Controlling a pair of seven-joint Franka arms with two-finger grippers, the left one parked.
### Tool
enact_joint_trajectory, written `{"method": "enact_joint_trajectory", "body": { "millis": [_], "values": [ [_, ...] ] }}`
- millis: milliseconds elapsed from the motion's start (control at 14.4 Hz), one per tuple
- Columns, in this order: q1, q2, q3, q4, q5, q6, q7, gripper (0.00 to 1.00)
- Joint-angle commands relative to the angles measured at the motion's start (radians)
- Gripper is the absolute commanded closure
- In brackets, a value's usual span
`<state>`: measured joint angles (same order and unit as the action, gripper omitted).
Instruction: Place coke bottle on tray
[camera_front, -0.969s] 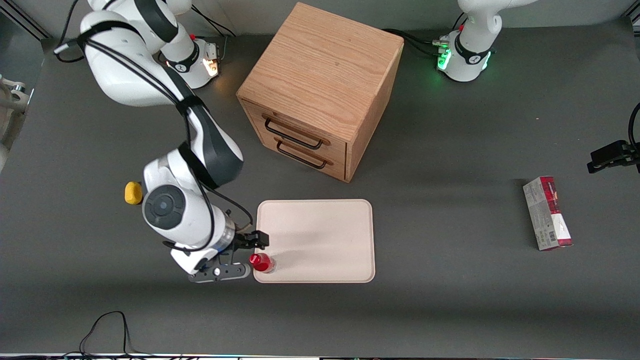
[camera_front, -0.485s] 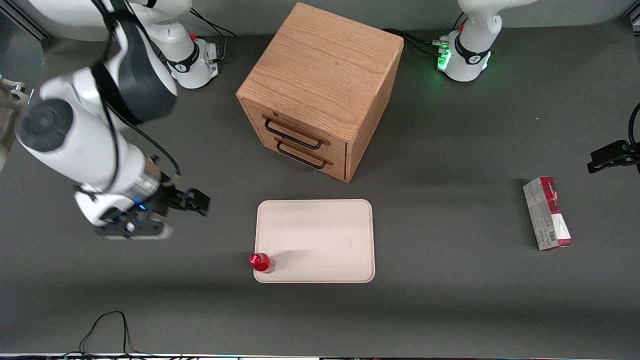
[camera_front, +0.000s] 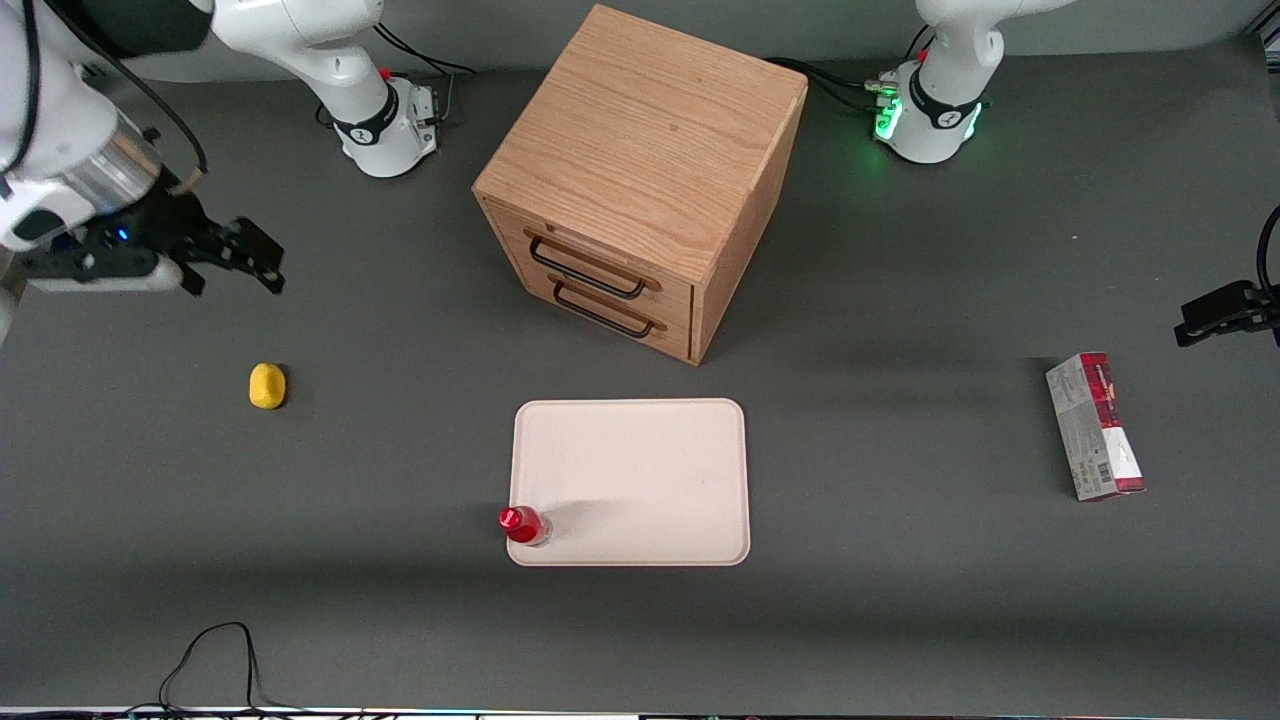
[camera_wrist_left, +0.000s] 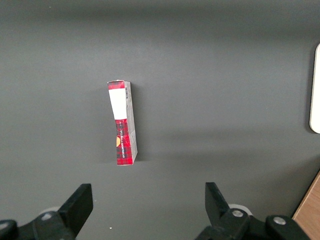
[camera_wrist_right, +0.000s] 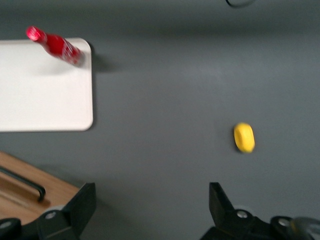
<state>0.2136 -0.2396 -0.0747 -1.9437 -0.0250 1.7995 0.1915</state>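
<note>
The coke bottle (camera_front: 524, 525) (camera_wrist_right: 56, 45), small and red with a red cap, stands upright on the corner of the cream tray (camera_front: 640, 470) (camera_wrist_right: 40, 95) that is nearest the front camera and toward the working arm's end. My gripper (camera_front: 232, 262) (camera_wrist_right: 150, 200) hangs high above the table at the working arm's end, well away from the tray. It is open with nothing between its fingers.
A wooden two-drawer cabinet (camera_front: 640, 180) stands farther from the camera than the tray. A small yellow object (camera_front: 266, 385) (camera_wrist_right: 244, 137) lies on the table between gripper and tray. A red-and-grey carton (camera_front: 1094, 426) (camera_wrist_left: 122, 122) lies toward the parked arm's end.
My gripper was right beside the bottle a second ago; it has drawn back and risen toward the working arm's end. The bottle stays put on the tray, and the yellow object shows fully.
</note>
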Motion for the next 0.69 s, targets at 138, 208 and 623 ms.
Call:
{"method": "enact_joint_trajectory", "body": {
  "millis": [138,208,623],
  "values": [
    [0.006,0.012,-0.025,0.008,0.010,-0.009,-0.072,0.00],
    [0.004,0.034,-0.025,0.029,0.010,-0.011,-0.064,0.00],
    [0.003,0.108,-0.042,0.157,0.017,-0.129,-0.066,0.00]
  ]
}}
